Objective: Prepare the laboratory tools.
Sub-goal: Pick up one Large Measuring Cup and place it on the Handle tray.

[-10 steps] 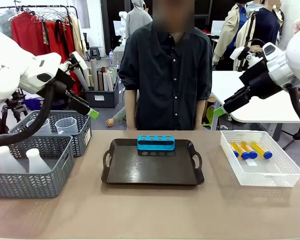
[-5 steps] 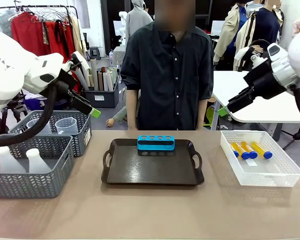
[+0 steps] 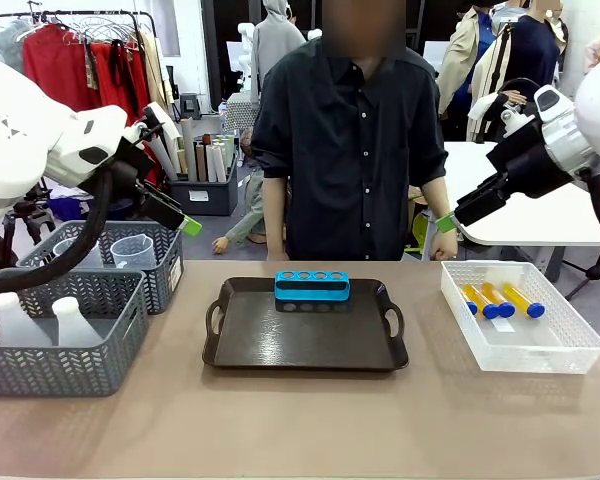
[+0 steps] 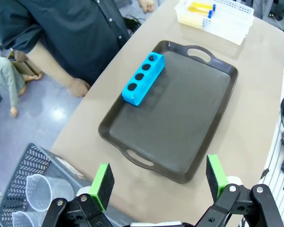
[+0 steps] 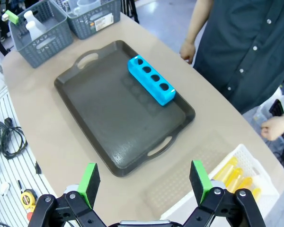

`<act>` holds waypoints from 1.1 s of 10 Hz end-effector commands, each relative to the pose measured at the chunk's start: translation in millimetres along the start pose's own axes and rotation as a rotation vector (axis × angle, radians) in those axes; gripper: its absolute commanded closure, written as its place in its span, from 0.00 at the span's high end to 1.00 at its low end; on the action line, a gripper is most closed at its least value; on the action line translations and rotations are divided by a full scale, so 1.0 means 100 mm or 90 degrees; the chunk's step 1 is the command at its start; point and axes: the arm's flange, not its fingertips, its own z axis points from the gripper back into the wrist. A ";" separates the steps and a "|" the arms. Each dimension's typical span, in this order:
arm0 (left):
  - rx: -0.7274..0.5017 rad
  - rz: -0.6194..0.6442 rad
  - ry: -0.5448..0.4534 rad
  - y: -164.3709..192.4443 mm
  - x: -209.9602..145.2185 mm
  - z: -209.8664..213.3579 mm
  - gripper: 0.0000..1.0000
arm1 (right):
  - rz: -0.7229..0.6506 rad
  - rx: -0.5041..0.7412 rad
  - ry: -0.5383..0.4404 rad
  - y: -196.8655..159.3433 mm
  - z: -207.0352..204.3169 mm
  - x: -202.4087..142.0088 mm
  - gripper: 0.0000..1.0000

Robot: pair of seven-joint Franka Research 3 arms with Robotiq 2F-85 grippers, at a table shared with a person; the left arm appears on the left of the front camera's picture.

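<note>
Left gripper and right gripper, both raised above the table, jaws spread wide with nothing between the pads. The blue 4-hole rack lies on the far part of the dark tray, below and between the 2 grippers (its holes face up). 4 blue-capped amber tubes lie in a white basket below the right gripper. Clear beakers and 2 white flasks sit in grey mesh baskets below the left gripper.
</note>
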 end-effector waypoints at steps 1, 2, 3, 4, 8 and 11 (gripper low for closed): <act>-0.008 0.000 -0.006 0.01 -0.01 0.02 1.00 | -0.003 0.012 -0.010 -0.01 0.01 0.00 1.00; -0.008 0.000 -0.006 0.01 -0.01 0.02 1.00 | -0.003 0.012 -0.010 -0.01 0.01 0.00 1.00; 0.000 0.000 0.000 0.00 0.00 0.00 1.00 | -0.003 0.012 -0.010 -0.01 0.01 0.00 1.00; -0.001 0.007 0.041 -0.01 0.04 0.08 1.00 | -0.003 0.012 -0.010 -0.01 0.01 0.00 1.00; 0.041 0.051 0.086 0.23 0.10 0.33 1.00 | -0.003 0.012 -0.010 -0.01 0.01 0.00 1.00; 0.094 0.063 0.129 0.48 0.09 0.47 1.00 | -0.003 0.012 -0.010 -0.01 0.01 0.00 1.00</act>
